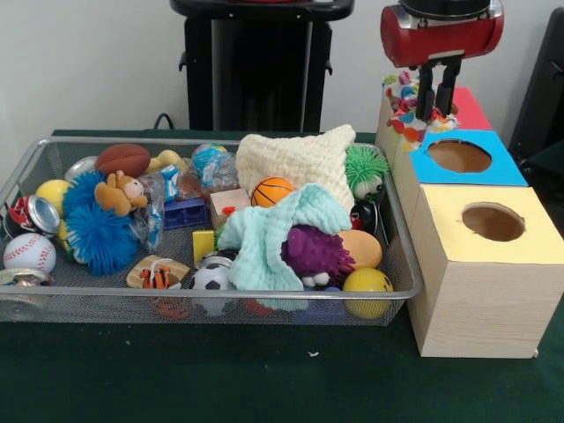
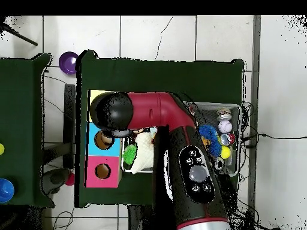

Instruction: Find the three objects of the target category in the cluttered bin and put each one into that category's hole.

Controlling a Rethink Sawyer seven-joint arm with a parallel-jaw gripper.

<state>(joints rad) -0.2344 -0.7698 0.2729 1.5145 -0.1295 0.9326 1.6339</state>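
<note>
The wire mesh bin [image 1: 401,231] fills the left and middle of the front view, packed with toys. It also shows in the overhead view [image 2: 239,110], mostly hidden by the arm. Three wooden boxes with holes stand to its right: yellow top [image 1: 493,222], blue top [image 1: 459,157], red top [image 1: 470,107]. My gripper [image 1: 438,113] hangs over the near boxes, at the edge between the yellow and blue tops. It is shut on a multicoloured knotted toy [image 1: 404,106] that bunches to the left of the fingers. In the overhead view the arm's black end [image 2: 111,111] covers the gripper.
The bin holds a cream knitted cloth [image 1: 295,159], mint cloth [image 1: 269,233], blue spiky ball [image 1: 97,231], purple spiky toy [image 1: 315,251], green fuzzy toy [image 1: 364,167], small basketball [image 1: 271,190], baseball [image 1: 29,252] and soccer ball [image 1: 211,278]. Green table cloth lies in front.
</note>
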